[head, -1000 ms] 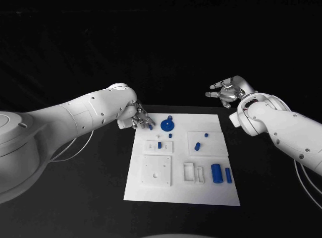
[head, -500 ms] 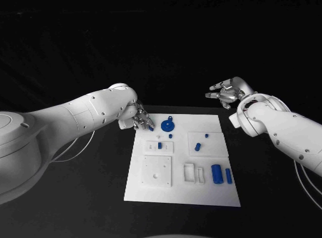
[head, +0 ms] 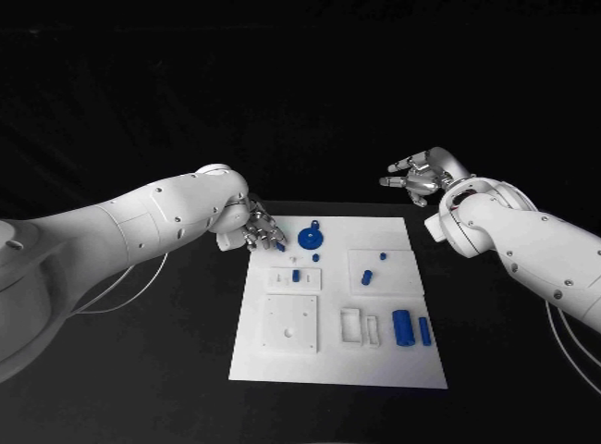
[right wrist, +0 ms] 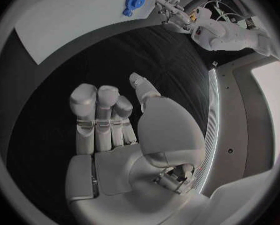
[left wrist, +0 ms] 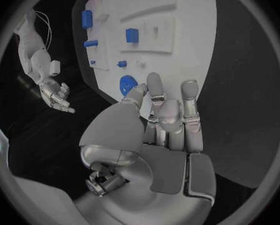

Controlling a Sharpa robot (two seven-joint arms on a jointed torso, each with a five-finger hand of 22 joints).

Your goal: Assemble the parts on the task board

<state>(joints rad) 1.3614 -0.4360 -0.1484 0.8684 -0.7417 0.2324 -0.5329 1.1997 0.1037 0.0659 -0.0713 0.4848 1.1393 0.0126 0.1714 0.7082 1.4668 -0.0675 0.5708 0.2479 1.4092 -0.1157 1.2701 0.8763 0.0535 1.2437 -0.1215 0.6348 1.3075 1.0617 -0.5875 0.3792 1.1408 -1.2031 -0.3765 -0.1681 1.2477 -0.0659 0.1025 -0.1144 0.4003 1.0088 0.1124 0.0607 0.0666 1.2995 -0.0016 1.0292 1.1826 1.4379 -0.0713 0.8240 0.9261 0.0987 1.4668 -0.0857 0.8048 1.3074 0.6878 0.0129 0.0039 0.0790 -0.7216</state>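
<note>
Left hand point(head: 258, 228) hovering just off the far left corner of the task board point(head: 340, 365), fingers loosely curled toward the board, gripping a small blue piece at the fingertips; piece hidden behind the fingers in the left wrist view point(left wrist: 168, 122), fingertips point(left wrist: 154, 81) above the board's edge, close to the round blue part point(left wrist: 126, 84) but not touching it.

Task board lying flat on the black table point(head: 141, 370), midway between the two arms. On the board, nearest the left hand: round blue part point(head: 312, 229) with a small tab at its far side, lying flat near the far edge. A little nearer the robot from there: small blue peg point(head: 295, 275) standing in a raised white plate. Toward the board's right side: short blue cylinder point(head: 366, 276) on another white plate. Nearer the robot's edge of the board: blue bar point(head: 403, 325) and a slimmer blue bar point(head: 424, 327) side by side, next to two white slotted frames point(head: 360, 325).

Probably light, rigid plastic pieces with smooth faces, so likely to skid or tip under a careless push. Round part best pinched across its rim, or by the tab; bars best taken across their narrow sides. Small pegs likely fiddly, calling for a fingertip pinch.

Right hand point(head: 418, 176) raised beyond the board's far right corner, well apart from it, fingers spread and part-curled, holding nothing; likewise empty in the right wrist view point(right wrist: 111, 127).
</note>
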